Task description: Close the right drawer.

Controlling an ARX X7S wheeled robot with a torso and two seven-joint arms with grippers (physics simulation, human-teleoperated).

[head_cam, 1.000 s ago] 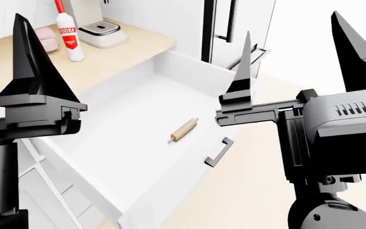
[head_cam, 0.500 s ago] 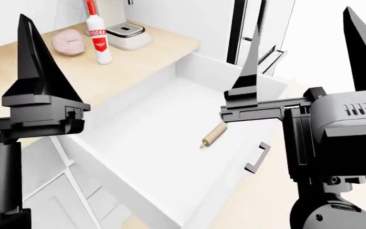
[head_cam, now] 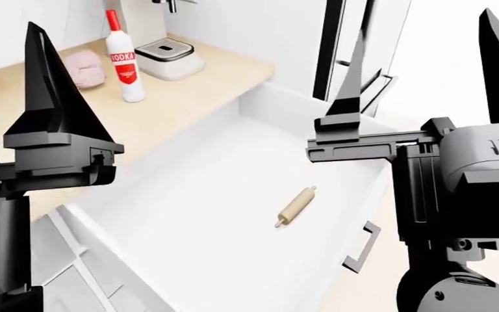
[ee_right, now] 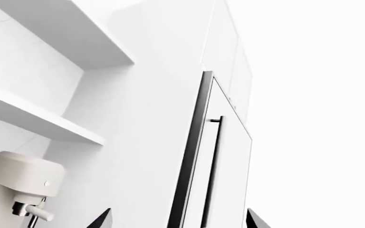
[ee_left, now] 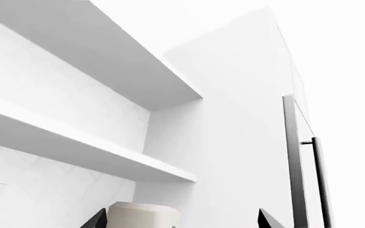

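With both tools raised, jaws apart and empty, we judge the right drawer (head_cam: 223, 221), wide open below, free-sliding, best pushed at its black handle (head_cam: 360, 247).

Legible text: "VODKA" in white on the red label of the bottle (head_cam: 120, 57), far left on the counter (head_cam: 171, 104).

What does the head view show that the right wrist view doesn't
Only the head view shows the open right drawer with a rolling pin inside, its black handle, the counter and a vodka bottle. Only the right wrist view shows the wall shelves and the coffee machine's top. Both show the tall cabinet door and the open right gripper.
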